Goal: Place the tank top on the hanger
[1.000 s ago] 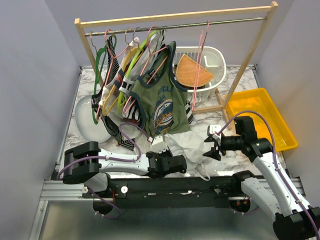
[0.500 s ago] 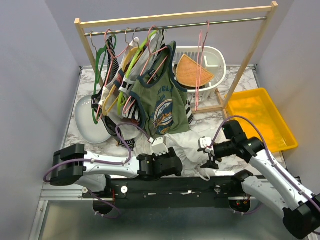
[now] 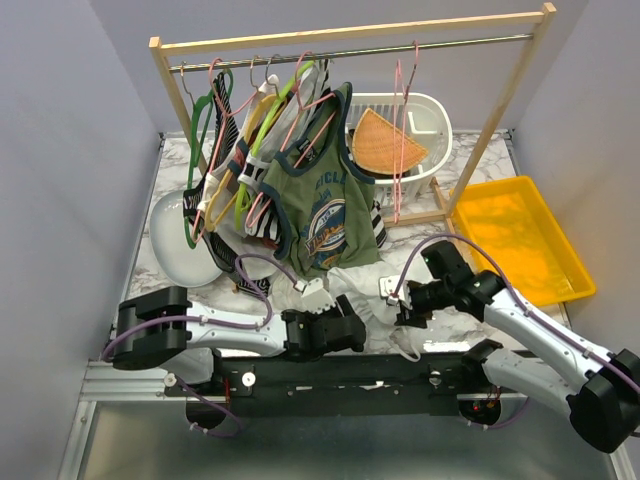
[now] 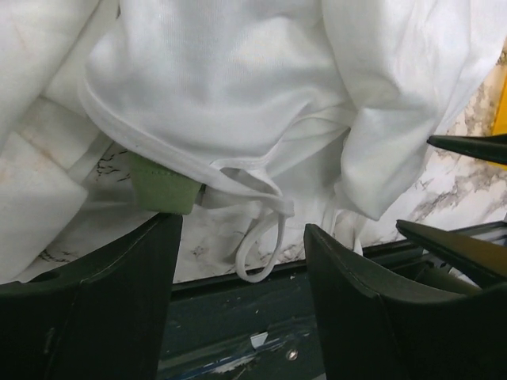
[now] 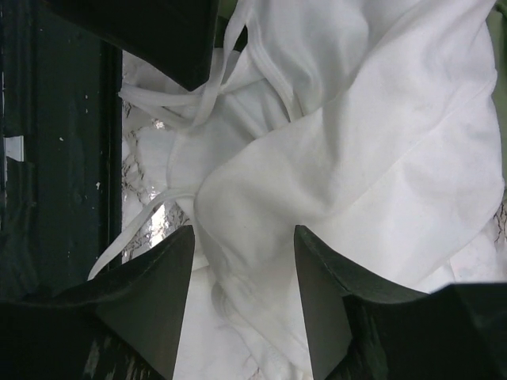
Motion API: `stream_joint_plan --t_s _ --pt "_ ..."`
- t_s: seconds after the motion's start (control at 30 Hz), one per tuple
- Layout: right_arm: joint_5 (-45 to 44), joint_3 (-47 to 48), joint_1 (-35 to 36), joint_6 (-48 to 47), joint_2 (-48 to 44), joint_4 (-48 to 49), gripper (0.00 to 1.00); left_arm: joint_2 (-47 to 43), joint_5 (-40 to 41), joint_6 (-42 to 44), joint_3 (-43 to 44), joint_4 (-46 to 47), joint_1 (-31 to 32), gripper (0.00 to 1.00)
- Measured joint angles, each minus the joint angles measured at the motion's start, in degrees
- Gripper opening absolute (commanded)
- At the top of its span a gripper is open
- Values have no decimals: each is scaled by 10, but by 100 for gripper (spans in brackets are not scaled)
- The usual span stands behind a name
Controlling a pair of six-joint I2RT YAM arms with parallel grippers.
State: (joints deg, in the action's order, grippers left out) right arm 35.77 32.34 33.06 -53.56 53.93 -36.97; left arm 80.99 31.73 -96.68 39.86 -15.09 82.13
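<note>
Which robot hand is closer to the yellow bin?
Right. The right gripper is over the white top, left of the yellow bin. The left gripper is farther left, on the top's other side.

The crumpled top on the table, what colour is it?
The top is plain white; the left wrist view shows it best.

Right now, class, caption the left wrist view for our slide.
Open left gripper hovers over the crumpled white tank top on the marble table.

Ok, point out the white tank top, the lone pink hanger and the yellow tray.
white tank top [image 4: 238, 79], left wrist view, body fabric.
pink hanger [image 3: 399, 140], top external view, wire side.
yellow tray [image 3: 515, 240], top external view, bare floor.
</note>
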Motion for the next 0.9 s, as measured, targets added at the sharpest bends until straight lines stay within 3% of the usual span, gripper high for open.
stream_joint_plan --t_s 0.17,0.5,0.7,0.9 --pt "-6 0 0 6 9 9 61 44 0 -34 32 -9 -11 56" --pt "-8 0 0 10 10 14 61 69 0 -72 47 -25 -30 17" --pt "-8 0 0 10 21 13 58 56 0 -61 46 -31 -30 11" --pt "-8 0 0 10 36 13 52 -13 0 -16 20 -20 -30 2"
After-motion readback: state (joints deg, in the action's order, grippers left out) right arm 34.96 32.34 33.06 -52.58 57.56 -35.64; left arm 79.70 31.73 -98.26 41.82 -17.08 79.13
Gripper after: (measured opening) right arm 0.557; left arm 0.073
